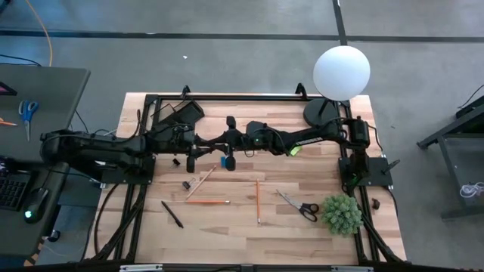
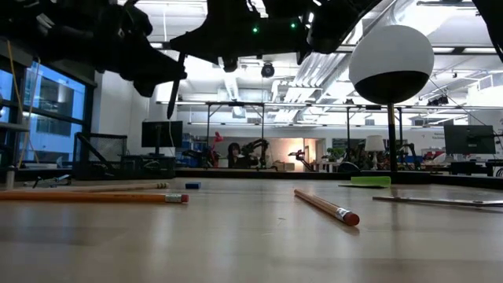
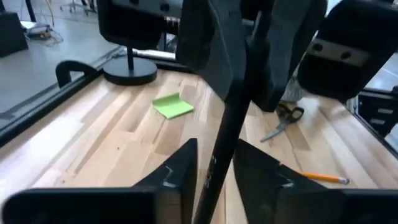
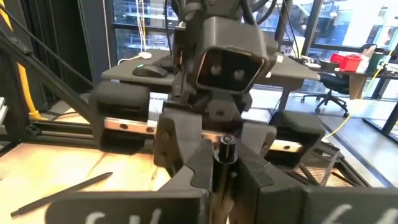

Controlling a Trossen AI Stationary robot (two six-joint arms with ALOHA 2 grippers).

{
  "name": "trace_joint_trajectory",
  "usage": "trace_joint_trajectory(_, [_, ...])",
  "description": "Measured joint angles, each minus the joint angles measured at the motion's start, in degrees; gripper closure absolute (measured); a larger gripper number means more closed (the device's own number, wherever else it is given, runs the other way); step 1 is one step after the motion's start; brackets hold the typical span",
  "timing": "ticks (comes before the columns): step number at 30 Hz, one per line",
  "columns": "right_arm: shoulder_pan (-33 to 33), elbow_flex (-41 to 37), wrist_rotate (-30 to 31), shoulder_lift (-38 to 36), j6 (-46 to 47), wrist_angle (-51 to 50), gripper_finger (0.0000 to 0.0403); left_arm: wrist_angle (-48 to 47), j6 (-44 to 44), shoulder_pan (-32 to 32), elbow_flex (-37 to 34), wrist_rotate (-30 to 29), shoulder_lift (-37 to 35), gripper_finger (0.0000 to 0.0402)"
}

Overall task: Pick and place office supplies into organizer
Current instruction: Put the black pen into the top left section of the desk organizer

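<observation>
Above the smooth plank table [image 1: 302,234], the low-walled black organizer [image 1: 186,112] waits near its far left corner. The arms meet mid-air, apparently for a handover. The right gripper [image 4: 224,165] pinches one slim, rigid black pen [image 3: 233,106] (the left gripper is closing around it).

The wooden table [image 1: 227,227] stands on a grey floor [image 1: 227,60] crossed by dark lines. Beyond the table's left edge is a dark desk [image 1: 38,91] with blue-handled scissors [image 1: 28,111] on it. A lamp with a white round shade [image 1: 342,72] rises from the far right corner of the table. Behind the table the room is a bright open workshop with tall windows [image 2: 47,118] on one side, a white ceiling with pipes and strip lights [image 2: 259,102], monitors [image 2: 161,134], and office chairs [image 4: 333,93].
</observation>
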Motion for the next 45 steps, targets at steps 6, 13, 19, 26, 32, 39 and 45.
trace_joint_trajectory(6, [-0.09, -0.13, 0.17, 0.02, 1.87, -1.15, 0.0368, 1.49, 0.88, -0.02, 0.02, -0.05, 3.27, 0.039])
trace_joint_trajectory(13, [-0.04, -0.09, 2.58, -0.17, 2.01, -4.43, 0.0327, 0.89, 0.26, 0.03, 0.02, -1.01, 3.54, 0.0393])
trace_joint_trajectory(19, [0.59, -0.09, 3.43, -5.48, -3.98, -14.87, 0.0278, -2.99, 0.73, -0.02, 0.02, -3.53, 0.83, 0.0394])
trace_joint_trajectory(26, [2.53, 0.0, 3.05, -14.15, -4.33, -26.31, 0.0217, -10.16, 3.48, 0.11, 0.0, -12.22, -6.88, 0.0396])
trace_joint_trajectory(32, [7.18, -6.66, 12.42, -17.91, -2.0, -25.57, 0.0204, -17.1, 6.83, 0.11, 0.0, -23.34, -18.28, 0.0396])
trace_joint_trajectory(39, [10.93, -21.49, 20.24, -20.95, 1.56, -9.46, 0.0229, -26.31, 8.06, 2.75, 0.0, -30.04, -28.85, 0.0397])
trace_joint_trajectory(45, [12.08, -31.11, 19.56, -21.2, 2.51, 5.88, 0.0252, -26.72, 8.53, 15.44, 0.0, -15.8, -31.26, 0.0397])
